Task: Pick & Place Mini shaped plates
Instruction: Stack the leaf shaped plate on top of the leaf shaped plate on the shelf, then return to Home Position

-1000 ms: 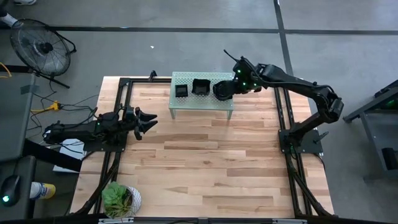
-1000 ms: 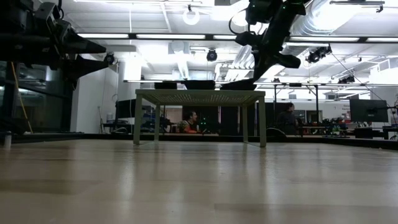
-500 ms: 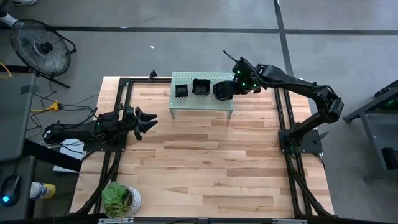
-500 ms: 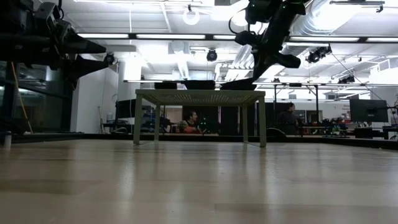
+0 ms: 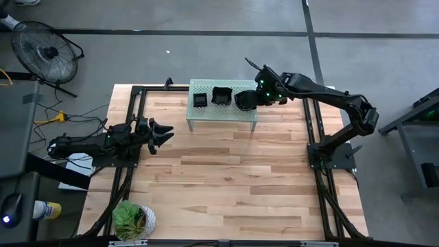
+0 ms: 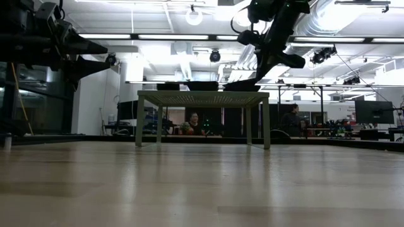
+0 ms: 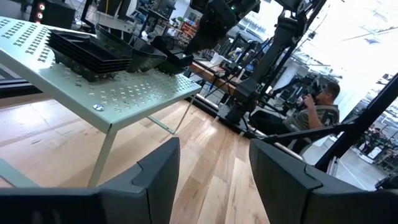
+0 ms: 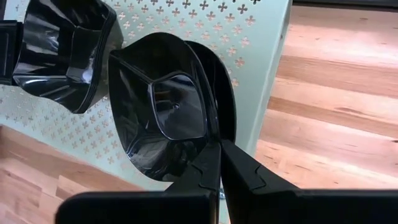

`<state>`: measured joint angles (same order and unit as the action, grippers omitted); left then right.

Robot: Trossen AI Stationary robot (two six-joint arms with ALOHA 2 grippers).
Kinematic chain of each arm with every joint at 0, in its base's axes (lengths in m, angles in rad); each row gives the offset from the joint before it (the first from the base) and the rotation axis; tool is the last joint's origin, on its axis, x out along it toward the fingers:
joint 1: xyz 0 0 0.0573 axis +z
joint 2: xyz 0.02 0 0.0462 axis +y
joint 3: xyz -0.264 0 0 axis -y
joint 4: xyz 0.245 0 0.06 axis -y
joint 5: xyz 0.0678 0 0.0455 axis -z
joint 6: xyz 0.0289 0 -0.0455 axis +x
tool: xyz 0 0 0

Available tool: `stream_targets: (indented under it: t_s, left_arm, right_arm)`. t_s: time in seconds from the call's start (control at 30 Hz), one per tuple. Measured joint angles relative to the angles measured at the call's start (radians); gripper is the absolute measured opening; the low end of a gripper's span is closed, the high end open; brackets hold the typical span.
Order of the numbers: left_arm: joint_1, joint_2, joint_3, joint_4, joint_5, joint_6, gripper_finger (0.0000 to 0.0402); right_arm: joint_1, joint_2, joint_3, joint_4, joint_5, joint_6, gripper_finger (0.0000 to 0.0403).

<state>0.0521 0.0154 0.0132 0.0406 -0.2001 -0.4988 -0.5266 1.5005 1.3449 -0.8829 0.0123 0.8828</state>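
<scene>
Black plate (image 8: 163,109) pinched in my right gripper (image 8: 219,163) over shelf (image 5: 223,113); left gripper (image 5: 163,132) spread, idle; placing undone

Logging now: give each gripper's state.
Left gripper: open, empty, off the shelf.
Right gripper: shut on the rim of a plate over the shelf.

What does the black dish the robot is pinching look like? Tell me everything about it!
The round dish is glossy black, like shiny plastic, with a raised curved rim and a flatter angular bottom that catches the light. It is the top one of a nested stack at one end of the pale green perforated shelf, beside another stack of black dishes. The right gripper is shut on its rim. Whether it has lifted off the dish beneath cannot be told.
</scene>
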Motion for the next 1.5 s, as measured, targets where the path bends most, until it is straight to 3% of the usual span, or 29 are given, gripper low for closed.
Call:
stream_targets:
  t_s: [0.3,0.87,1.3,1.5]
  left_arm:
    - [0.000,0.000,0.000,0.000,0.000,-0.004,0.0191]
    - [0.000,0.000,0.000,0.000,-0.002,-0.007,0.0191]
    - [0.000,0.000,0.000,0.000,0.000,-0.011,0.0191]
    - [0.000,0.000,0.000,0.000,0.004,-0.030,0.0191]
  right_arm:
    - [0.005,0.000,0.000,0.000,0.013,0.000,0.0007]
    - [0.005,0.000,0.000,0.000,0.009,-0.036,0.0060]
    - [-0.004,-0.003,-0.001,-0.003,-0.050,-0.113,0.0130]
    - [-0.003,-0.020,-0.001,0.002,-0.075,-0.166,0.0135]
